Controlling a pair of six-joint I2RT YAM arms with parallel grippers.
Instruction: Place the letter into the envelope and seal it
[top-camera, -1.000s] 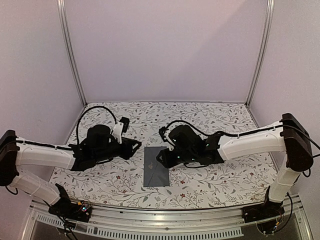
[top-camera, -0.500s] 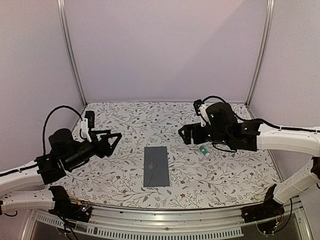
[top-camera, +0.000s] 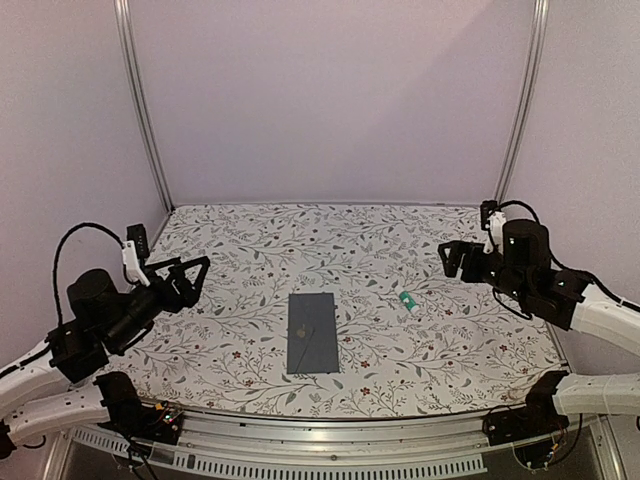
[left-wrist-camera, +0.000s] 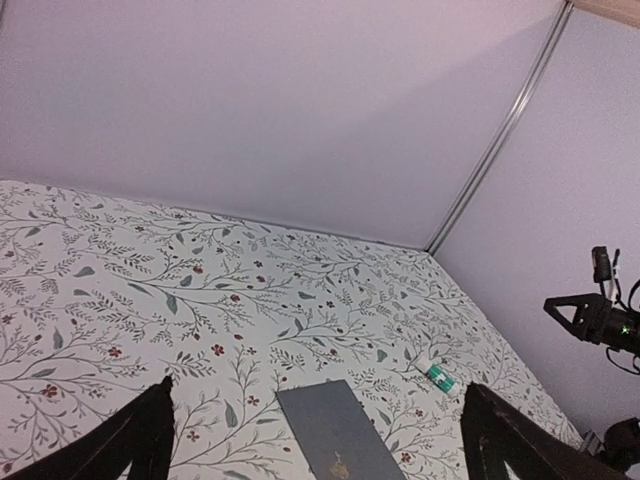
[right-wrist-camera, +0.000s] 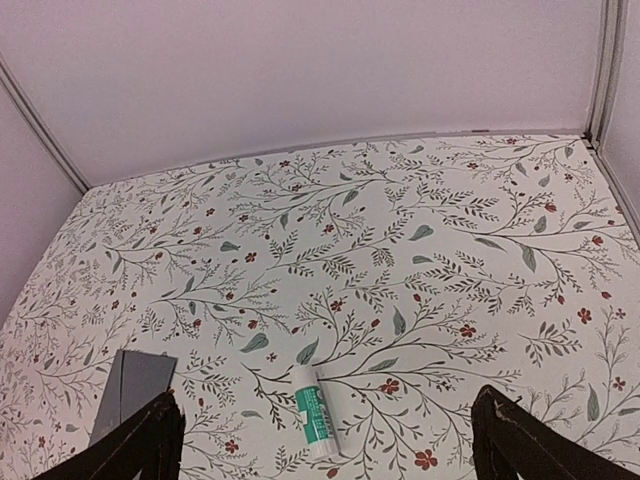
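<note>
The dark slate-grey envelope lies flat and closed on the floral tablecloth, front centre, with a small gold mark near its middle. It also shows in the left wrist view as the envelope, and its corner shows at the lower left of the right wrist view. The letter is hidden from every view. My left gripper hangs open above the table's left side, well away from the envelope. My right gripper is open above the right side. Nothing sits between the left gripper's or the right gripper's fingers.
A small teal-and-white tube lies on the cloth right of the envelope; the tube is low in my right gripper's view and the tube shows at the left wrist's right. Lilac walls and metal posts enclose the table.
Both arms have pulled back from the envelope, left arm to the left, right arm to the right. Both grippers have opened wide. The tube has come into view.
</note>
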